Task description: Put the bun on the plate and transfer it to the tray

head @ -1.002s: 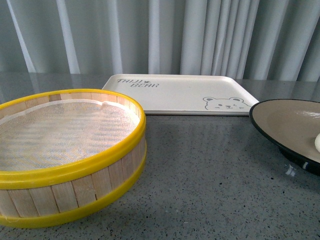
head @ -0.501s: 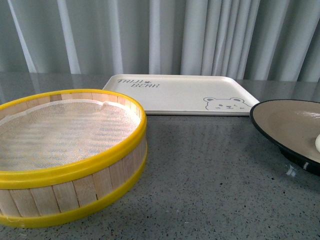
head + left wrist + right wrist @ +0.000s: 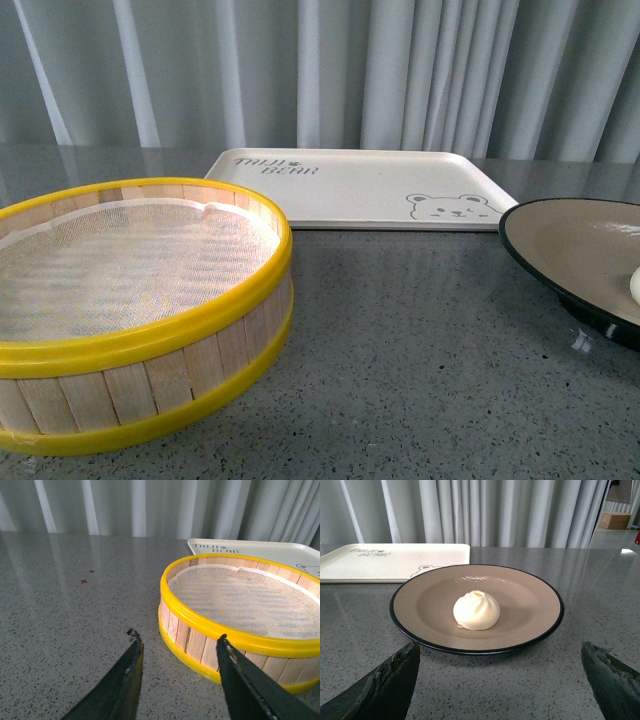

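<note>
Front view: nothing has shifted over the last second. The steamer basket [image 3: 140, 310] fills the lower left and the tray [image 3: 350, 185] lies upper centre. The plate [image 3: 570, 250] sits at the right edge, with a sliver of the bun [image 3: 634, 287] showing on it at the frame's border. No arm shows here. I read this stillness as a pause: the bun is on the plate and the transfer has not begun.

Left wrist view: my left pincer [image 3: 177, 636] stands moderately wide and empty, low in the frame. The basket is just beyond it, filling the right half.

Right wrist view: my right pincer [image 3: 500, 650] is spread very wide and empty, one finger in each lower corner. The plate is centred between them, with the bun resting at its middle. The tray lies in the upper left, with only bare worktop [image 3: 365, 610] between it and the plate. I judge that path open. The plate's shallow rim may be awkward to grip.
</note>
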Available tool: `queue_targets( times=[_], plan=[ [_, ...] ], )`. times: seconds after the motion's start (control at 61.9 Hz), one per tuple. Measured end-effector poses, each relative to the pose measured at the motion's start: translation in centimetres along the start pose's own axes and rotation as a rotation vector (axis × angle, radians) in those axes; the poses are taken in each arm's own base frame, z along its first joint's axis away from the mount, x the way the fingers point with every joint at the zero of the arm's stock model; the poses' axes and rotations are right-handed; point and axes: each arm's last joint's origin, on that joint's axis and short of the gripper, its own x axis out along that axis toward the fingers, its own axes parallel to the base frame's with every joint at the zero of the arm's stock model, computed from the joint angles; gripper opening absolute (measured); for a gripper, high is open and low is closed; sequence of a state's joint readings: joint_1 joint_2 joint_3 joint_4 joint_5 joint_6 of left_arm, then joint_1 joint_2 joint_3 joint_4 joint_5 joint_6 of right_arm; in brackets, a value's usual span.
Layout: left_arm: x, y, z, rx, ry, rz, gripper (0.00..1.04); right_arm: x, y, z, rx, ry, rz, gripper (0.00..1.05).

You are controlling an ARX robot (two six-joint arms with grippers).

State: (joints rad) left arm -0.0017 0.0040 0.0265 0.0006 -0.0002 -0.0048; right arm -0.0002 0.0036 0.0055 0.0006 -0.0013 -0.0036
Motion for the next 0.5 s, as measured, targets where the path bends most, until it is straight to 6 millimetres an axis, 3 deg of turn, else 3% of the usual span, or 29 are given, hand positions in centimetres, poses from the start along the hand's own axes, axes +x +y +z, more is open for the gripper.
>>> queue_targets(
  times=[0.291,0.356,0.501],
  plan=[
    [0.0,0.0,0.0,0.000,0.000,0.000,1.00,0.1,0.1,0.0,-0.062,0.010,0.036,0.96],
    [0.0,0.0,0.0,0.000,0.000,0.000,0.98,0.4,0.1,0.7,-0.137,-0.019,0.042,0.96],
    [0.0,0.0,0.0,0.000,0.000,0.000,0.98,2.3,-0.9,4.7,-0.190,-0.171,0.000,0.96]
  ],
)
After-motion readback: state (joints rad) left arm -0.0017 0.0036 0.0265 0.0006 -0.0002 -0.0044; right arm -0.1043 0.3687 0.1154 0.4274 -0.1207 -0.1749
